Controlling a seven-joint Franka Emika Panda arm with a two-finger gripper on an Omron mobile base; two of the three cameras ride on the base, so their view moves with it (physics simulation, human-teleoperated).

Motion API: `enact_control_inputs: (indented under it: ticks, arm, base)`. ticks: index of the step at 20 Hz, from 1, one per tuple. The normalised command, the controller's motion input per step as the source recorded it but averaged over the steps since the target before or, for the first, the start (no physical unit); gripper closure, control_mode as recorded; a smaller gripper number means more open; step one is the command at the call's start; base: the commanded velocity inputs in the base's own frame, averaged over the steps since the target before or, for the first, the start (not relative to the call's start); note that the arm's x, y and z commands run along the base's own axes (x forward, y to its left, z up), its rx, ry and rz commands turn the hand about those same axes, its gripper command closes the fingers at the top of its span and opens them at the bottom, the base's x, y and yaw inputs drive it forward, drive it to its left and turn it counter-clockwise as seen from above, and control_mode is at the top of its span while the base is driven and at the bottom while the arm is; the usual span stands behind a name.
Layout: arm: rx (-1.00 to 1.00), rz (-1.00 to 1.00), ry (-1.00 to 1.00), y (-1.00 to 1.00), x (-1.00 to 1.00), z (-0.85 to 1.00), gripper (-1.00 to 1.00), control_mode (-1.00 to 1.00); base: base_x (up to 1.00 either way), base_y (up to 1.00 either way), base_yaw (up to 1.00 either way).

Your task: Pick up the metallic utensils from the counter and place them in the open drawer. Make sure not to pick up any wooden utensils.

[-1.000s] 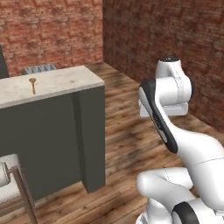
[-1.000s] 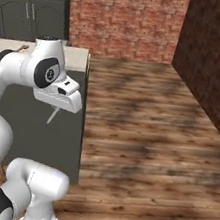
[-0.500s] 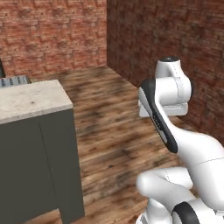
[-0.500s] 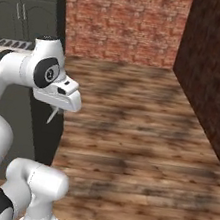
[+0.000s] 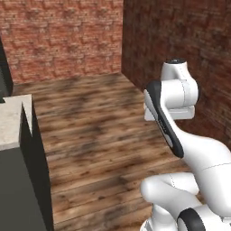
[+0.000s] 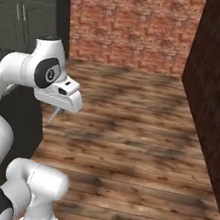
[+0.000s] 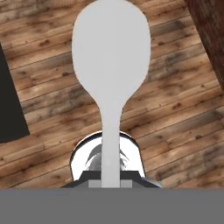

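The gripper (image 7: 111,181) is clamped tight on a metallic utensil (image 7: 110,70), pale grey head pointing away over the wooden floor (image 7: 175,109). The counter (image 5: 11,122) sits off left (just its pale corner showing).

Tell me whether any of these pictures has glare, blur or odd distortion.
Hand view: the metal spoon held by the gripper looms huge and flat pale grey, with no shading. Left base view: soft, the counter edge in shade. Right base view: the right brick wall is very dark; no glare.
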Motion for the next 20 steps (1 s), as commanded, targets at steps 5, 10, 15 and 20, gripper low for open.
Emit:
enact_control_inputs:
  ticks: [5,10,15,20]
  arm:
    - [0.00,0.00,0.00,0.00,0.00,0.00,1.00,1.00]
    - [0.00,0.00,0.00,0.00,0.00,0.00,1.00,1.00]
    - [0.00,0.00,0.00,0.00,0.00,0.00,1.00,1.00]
    - [0.00,0.00,0.00,0.00,0.00,0.00,1.00,1.00]
  base:
    - [1.00,-0.98,0.37]
    - [1.00,-0.75,0.42]
    - [1.00,-0.71,0.41]
    - [1.00,-0.38,0.41]
